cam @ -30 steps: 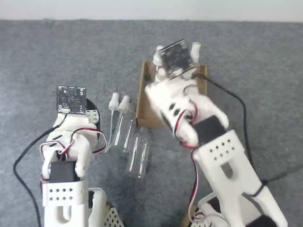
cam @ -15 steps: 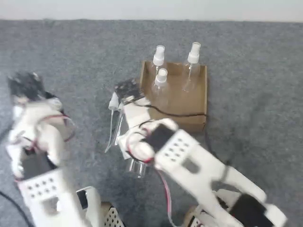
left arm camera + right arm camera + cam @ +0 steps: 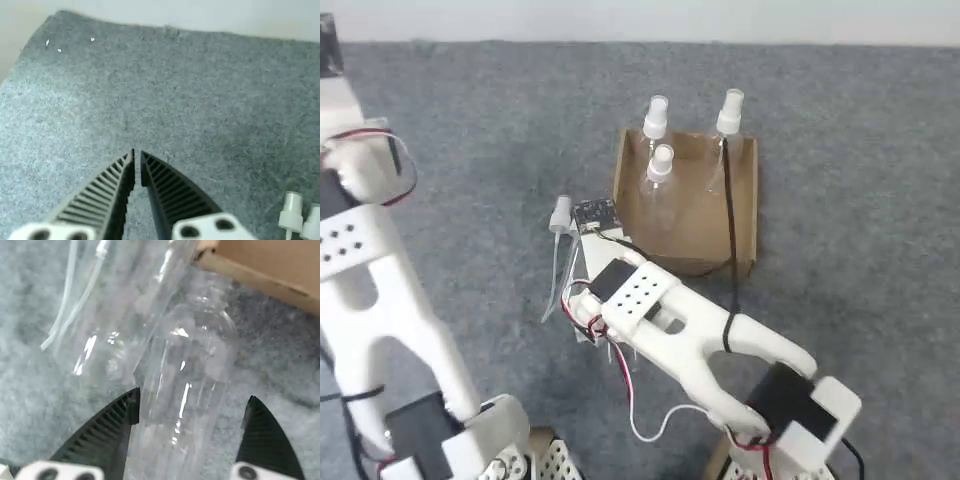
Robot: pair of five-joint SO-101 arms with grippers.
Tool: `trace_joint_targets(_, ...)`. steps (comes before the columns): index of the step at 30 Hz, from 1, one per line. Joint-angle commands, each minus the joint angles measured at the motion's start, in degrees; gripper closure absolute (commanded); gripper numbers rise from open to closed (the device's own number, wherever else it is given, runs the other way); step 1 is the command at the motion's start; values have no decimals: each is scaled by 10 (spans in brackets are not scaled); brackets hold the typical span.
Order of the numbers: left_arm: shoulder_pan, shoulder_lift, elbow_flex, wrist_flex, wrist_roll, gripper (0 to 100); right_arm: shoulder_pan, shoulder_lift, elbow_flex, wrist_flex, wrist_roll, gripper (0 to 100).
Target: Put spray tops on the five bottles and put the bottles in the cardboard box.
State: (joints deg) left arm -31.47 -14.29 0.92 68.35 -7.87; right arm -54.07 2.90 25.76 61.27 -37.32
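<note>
Beneath the spread right jaws, one bottle (image 3: 185, 385)

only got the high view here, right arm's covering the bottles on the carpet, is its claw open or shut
Observer: Open; in the right wrist view the right claw has its fingers either side of a clear plastic bottle lying on the grey carpet.
Operator: which way does it point
Observer: Its narrow end lies toward the brown cardboard box.
Operator: and the other one, it's off my frame
Observer: The left claw is shut above bare carpet, white spray tops nearby.
</note>
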Motion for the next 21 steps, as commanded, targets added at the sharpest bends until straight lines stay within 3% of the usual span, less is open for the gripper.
trace_joint_targets(1,3,-3,-36,0,-7,988,-3,13,-20,-11,-17,749)
trace_joint_targets(7,2,1,-36,-1,-7,987,-3,22,-21,-9,-12,994)
trace_joint_targets(13,2,1,-36,-1,-7,987,-3,-19,-22,29,-10,993)
trace_joint_targets(21,23,4,-28,12,-7,987,-8,-191,-23,105,104,993)
